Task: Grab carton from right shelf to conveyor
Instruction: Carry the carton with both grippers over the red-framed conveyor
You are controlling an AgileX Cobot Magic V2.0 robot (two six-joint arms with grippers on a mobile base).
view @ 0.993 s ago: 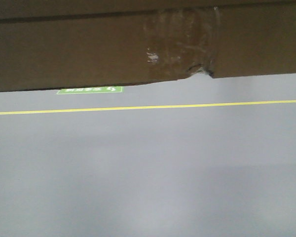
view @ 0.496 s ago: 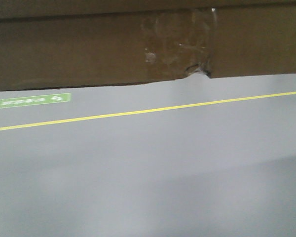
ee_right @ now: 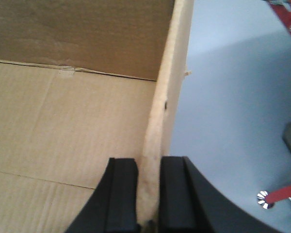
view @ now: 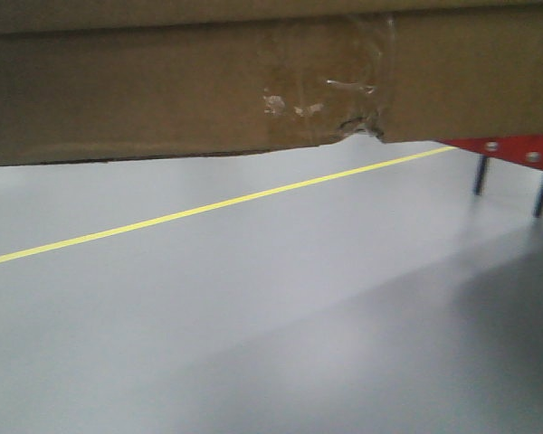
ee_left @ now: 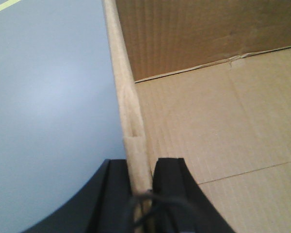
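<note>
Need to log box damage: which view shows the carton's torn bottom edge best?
The exterior front-facing view: the carton spans its top, showing the tear at the foot of a clear tape patch. The wrist views show, of the carton, only the inside and the walls that the left gripper and right gripper pinch.

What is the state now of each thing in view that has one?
carton: held above the floor, top open, nothing seen inside
tape patch: wrinkled, small tear at its lower edge
left end effector: shut on the carton's left wall
right end effector: shut on the carton's right wall
</note>
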